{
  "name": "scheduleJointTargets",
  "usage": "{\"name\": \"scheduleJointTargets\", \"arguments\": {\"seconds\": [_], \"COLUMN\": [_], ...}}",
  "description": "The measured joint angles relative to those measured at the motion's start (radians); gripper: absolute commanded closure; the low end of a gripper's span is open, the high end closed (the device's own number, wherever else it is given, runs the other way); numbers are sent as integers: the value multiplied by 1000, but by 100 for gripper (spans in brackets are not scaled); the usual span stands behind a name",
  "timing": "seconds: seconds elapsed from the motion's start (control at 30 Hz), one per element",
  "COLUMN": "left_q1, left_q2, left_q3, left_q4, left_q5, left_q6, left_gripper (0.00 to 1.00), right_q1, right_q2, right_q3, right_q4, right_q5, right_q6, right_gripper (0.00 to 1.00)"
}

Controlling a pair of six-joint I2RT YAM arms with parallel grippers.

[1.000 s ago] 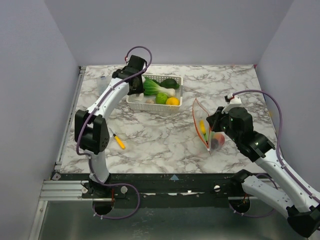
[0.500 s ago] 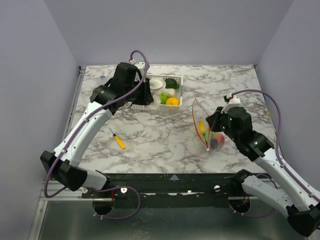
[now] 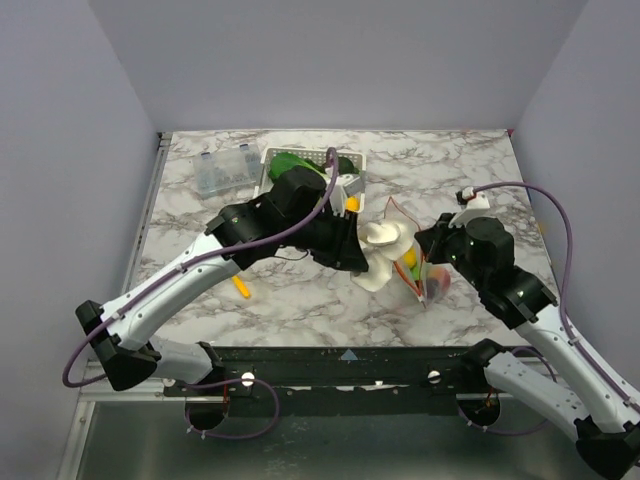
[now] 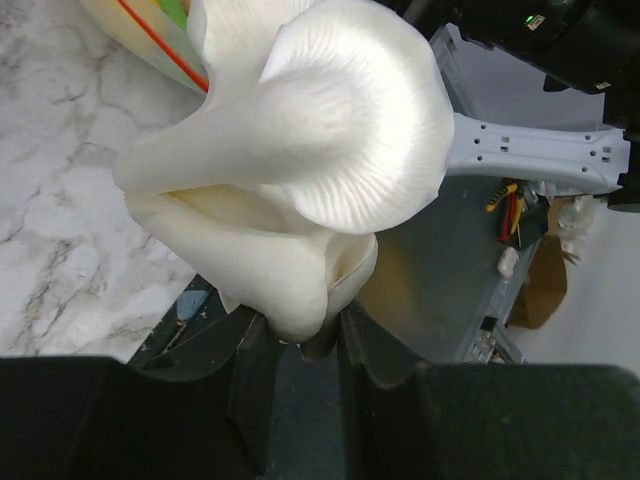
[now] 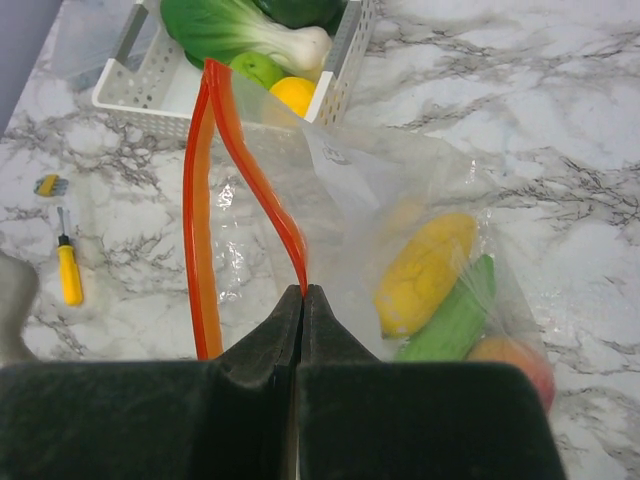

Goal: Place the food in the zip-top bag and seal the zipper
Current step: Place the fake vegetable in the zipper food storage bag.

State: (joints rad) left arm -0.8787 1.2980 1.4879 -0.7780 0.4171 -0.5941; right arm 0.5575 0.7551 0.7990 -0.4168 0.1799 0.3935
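A: L pincer (image 4: 300, 342)?
B: Clamped on mushroom (image 4: 300, 170) stem, just at 9 o'clock of bag (image 5: 350, 200) mouth. R pincer (image 5: 302, 297) pinched tight on zipper (image 5: 197, 200).
A: Bag where?
B: Worktop's (image 3: 480, 160) 3 o'clock, some food inside.
A: Risk?
B: Cap looked wider than gap. A push could've folded the mouth or yanked zipper from R's grip.

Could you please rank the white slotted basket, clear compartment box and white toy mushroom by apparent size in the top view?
Largest: white slotted basket, partly hidden.
Unranked: clear compartment box and white toy mushroom look alike, the mushroom held nearer.
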Motion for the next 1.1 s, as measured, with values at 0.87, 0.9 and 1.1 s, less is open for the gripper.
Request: {"name": "scheduleJointTargets", "arguments": {"seconds": [0.87,0.9,1.1], "left_q1": [-53,-55,-66], "left_q2": [415,415,402], "left_q3": [336,336,332], "left_q4": [-186,-187,-153], "left_q5": [-37,-42,-79], "left_q6": [-69,-81,-143], "left_gripper": [98,93,84], "right_q1": [0,0,0], "right_q2": [-61,-57,-55], "right_q3": [-4,-6,-14], "right_q4": [74,76,87], "right_q5": [-276,-284,-309], "right_q6": [-21,-21,-20], "right_gripper": [99,99,99]}}
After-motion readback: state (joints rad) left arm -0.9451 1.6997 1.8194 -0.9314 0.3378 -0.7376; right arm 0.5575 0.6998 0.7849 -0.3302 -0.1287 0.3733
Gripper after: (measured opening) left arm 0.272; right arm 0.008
